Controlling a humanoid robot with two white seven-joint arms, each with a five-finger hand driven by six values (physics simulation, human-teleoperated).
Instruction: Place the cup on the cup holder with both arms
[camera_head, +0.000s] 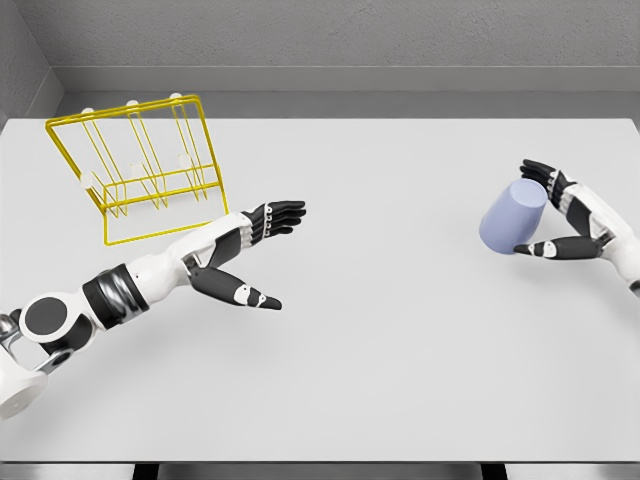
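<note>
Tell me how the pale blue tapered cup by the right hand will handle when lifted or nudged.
The pale blue tapered cup looks rigid, so it should keep its shape. Its smooth, narrowing wall could slip between the right hand fingers. It stands upright on the table; released on its side, it would probably roll in a curve.

A pale grey table (380, 330) spreads beneath my fingers. Beyond my fingers, a grey wall (350, 35) rises behind its far edge.

Right hand (570, 215) open around upright cup (511, 220); left hand (245, 255) open near yellow cup holder (135, 165).
</note>
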